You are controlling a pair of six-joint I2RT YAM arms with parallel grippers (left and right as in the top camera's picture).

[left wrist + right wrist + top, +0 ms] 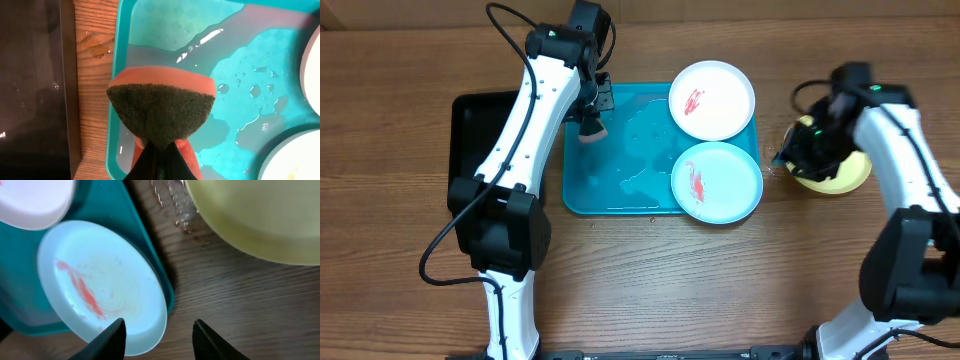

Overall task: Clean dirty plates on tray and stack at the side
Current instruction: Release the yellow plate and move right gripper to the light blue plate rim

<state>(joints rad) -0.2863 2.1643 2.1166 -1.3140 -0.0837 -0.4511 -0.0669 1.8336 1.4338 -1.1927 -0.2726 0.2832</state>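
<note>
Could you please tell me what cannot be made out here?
- Yellow-green plate: overhead, right arm covers most; right wrist view crops it, so smears cannot be judged.
- Left gripper: left wrist, bottom edge crops it behind the sponge.
- Black tray: overhead, left arm partly covers it.

Two plates (712, 100) are lying on one blue tray (610, 190), a third plate (850, 176) right of it; one sponge (592, 130), one black tray (470, 125).
</note>
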